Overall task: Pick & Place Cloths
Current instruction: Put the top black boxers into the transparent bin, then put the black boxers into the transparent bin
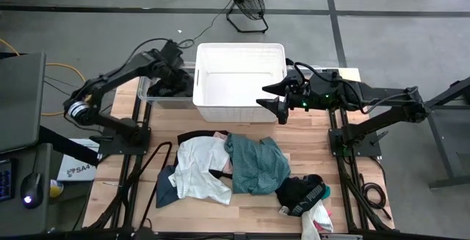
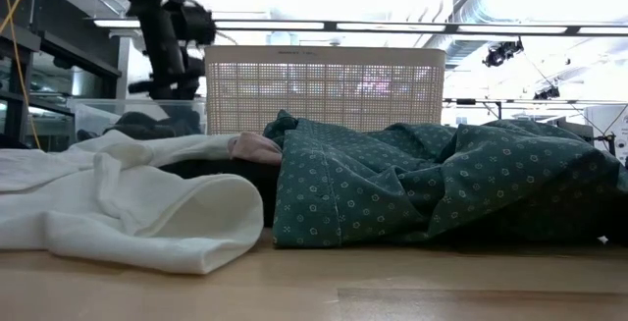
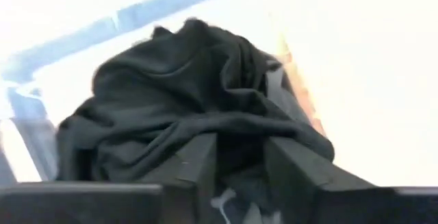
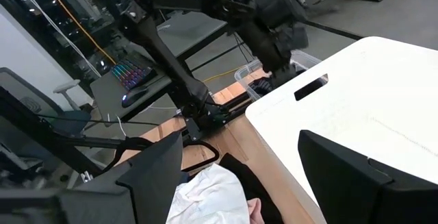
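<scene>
A black cloth [image 1: 167,87] lies heaped in the clear bin [image 1: 149,99] left of the white lattice basket [image 1: 239,47]. My left gripper [image 1: 173,78] is over that bin, opening to let go of the black cloth [image 3: 178,94]. My right gripper [image 1: 262,95] hovers open at the basket's right wall, touching nothing. On the near half of the table lies a pile: a white cloth [image 1: 198,168], a teal dotted cloth [image 1: 253,165], a black cloth with white lettering [image 1: 301,192], a dark blue one [image 1: 165,188] and a pink piece [image 2: 257,146]. My left gripper releases a bunched fold on top of the black cloth [image 3: 241,152] from between its two opening fingers [image 3: 198,162], coming from above and slanting down into the bin. How many layers it has cannot be told. The rest of the cloth rests heaped on the bin's floor.
The basket [image 2: 324,90] stands at the table's far middle, between both arms. The cloth pile covers the near middle; bare wood shows at the near left and right of it. A fan stands on the floor beyond the table. A desk with keyboard and mouse is to the left.
</scene>
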`<action>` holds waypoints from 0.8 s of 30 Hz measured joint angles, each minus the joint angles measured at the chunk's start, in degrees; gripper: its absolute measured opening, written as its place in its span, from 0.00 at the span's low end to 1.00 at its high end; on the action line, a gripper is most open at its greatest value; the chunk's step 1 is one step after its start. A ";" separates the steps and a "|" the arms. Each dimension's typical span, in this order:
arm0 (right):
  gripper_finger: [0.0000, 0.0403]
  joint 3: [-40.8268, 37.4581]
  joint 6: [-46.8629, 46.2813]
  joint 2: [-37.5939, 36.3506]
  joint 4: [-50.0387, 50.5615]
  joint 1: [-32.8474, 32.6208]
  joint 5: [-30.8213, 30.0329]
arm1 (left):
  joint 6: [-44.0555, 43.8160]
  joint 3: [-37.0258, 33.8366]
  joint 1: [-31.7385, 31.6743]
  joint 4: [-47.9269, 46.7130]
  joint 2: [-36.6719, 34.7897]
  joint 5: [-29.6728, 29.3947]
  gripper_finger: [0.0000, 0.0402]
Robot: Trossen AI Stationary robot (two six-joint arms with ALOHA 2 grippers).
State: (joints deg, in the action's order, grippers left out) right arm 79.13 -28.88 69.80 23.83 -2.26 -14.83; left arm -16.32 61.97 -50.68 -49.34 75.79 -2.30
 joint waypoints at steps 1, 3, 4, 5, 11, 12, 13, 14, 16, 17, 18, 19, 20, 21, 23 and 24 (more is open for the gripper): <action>0.70 0.00 0.00 0.00 0.00 -0.01 0.00 | 0.00 0.52 0.00 -0.56 -0.92 -0.25 0.35; 0.70 0.00 0.00 0.00 0.00 0.01 0.00 | 0.02 1.62 0.00 -1.48 -2.51 -0.80 0.45; 0.70 0.00 0.00 0.00 0.00 0.00 0.00 | 0.04 2.37 0.00 -2.07 -3.32 -0.81 0.49; 0.70 0.00 0.00 0.00 0.00 0.00 0.00 | 0.03 3.10 0.00 -2.64 -4.08 -0.83 0.53; 0.70 0.00 -1.30 0.00 1.59 -0.01 0.04 | 0.02 8.10 0.04 -8.40 -7.84 0.32 0.66; 0.70 0.00 -2.00 0.00 2.44 0.00 0.05 | 0.03 8.87 0.04 -9.23 -8.52 0.74 0.66; 0.70 0.00 -2.74 0.00 3.28 -0.01 0.08 | 0.05 9.53 0.04 -9.96 -9.18 1.41 0.66; 0.70 0.00 -3.56 0.00 4.16 0.02 0.26 | 0.15 10.17 0.04 -10.40 -9.92 2.15 0.66; 0.70 0.00 -5.81 0.00 6.13 -0.01 1.60 | 0.90 11.13 0.04 -10.69 -11.69 4.24 0.65; 0.70 0.00 -7.08 0.00 7.22 0.01 2.72 | 1.19 11.38 0.04 -10.72 -12.67 5.49 0.64; 0.70 0.00 -8.31 0.00 8.27 0.02 4.24 | 1.47 11.43 0.04 -10.65 -13.65 6.75 0.63; 0.70 0.00 -9.66 0.00 9.35 0.00 5.72 | 1.67 11.43 0.06 -10.56 -14.66 7.87 0.63; 0.70 0.00 -11.20 0.00 10.62 -0.04 7.70 | 2.01 11.43 0.07 -10.51 -15.57 8.82 0.62; 0.70 0.00 -12.90 0.00 11.98 -0.27 9.69 | 2.36 11.43 0.07 -10.54 -16.47 9.67 0.61; 0.70 0.00 -16.24 0.00 14.80 -1.08 13.36 | 2.57 11.43 0.09 -10.70 -18.19 10.83 0.60; 0.70 0.00 -17.89 0.00 16.23 -1.64 15.09 | 2.57 11.43 0.09 -10.68 -18.98 11.07 0.59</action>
State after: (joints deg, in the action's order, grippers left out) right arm 79.13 -46.77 69.80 40.06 -3.90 0.26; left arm -13.74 73.41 -50.59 -60.02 56.82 8.77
